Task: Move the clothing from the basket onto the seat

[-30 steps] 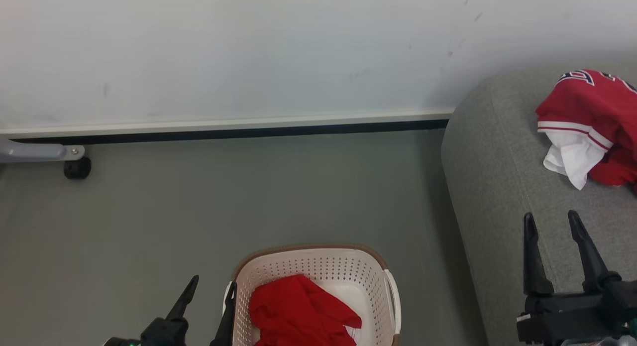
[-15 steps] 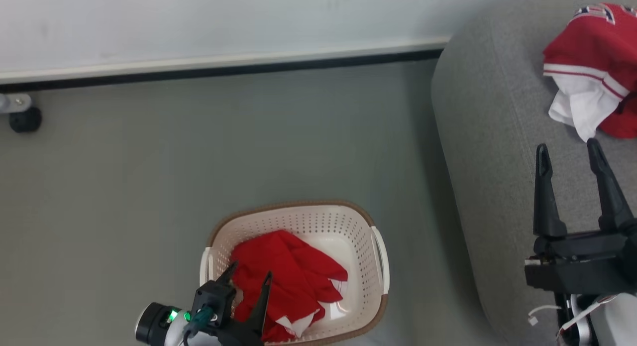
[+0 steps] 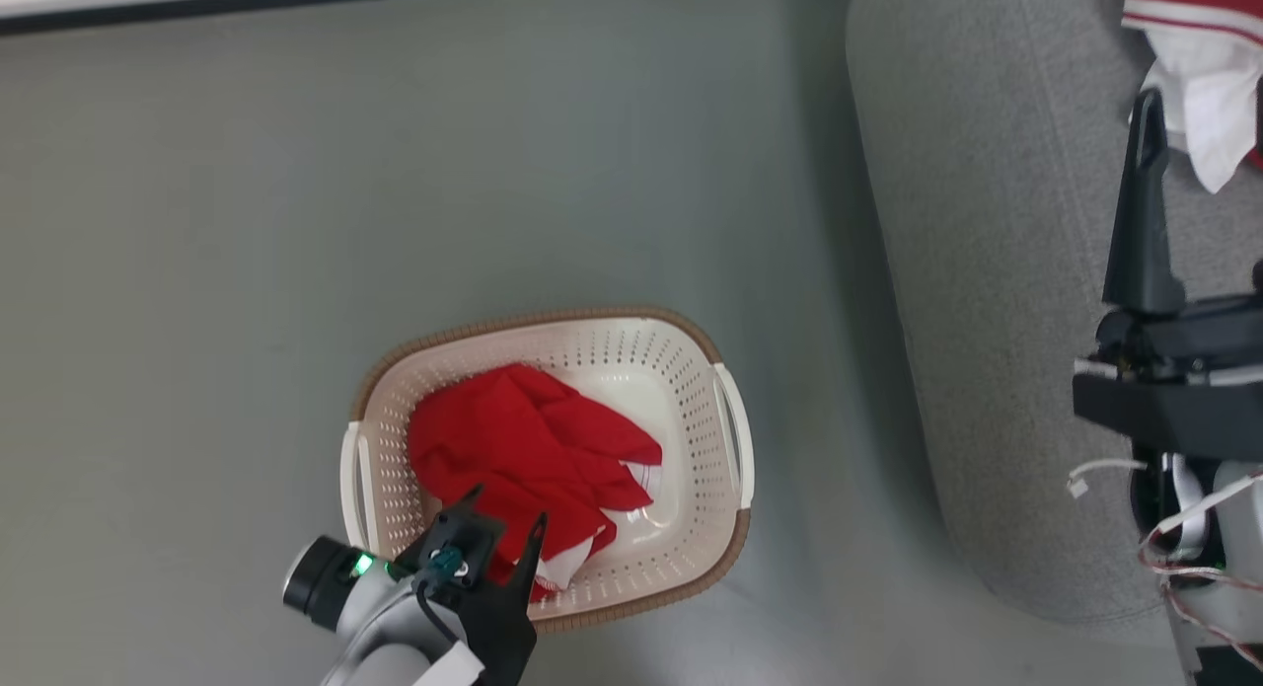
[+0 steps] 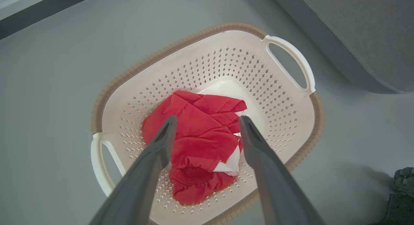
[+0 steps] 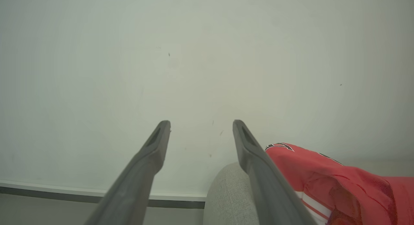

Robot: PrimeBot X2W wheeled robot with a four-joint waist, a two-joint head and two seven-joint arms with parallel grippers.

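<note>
The left gripper is hovering wide open and empty over the red clothing in the basket, ready to grab it, while the open, empty right gripper is waiting near 1 jersey on the seat.

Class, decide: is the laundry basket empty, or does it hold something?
Not empty: a crumpled red garment lies inside the basket, with bare bottom showing beside it.

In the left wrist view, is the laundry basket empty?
No, a crumpled red garment with a bit of white trim lies inside the cream laundry basket.
</note>
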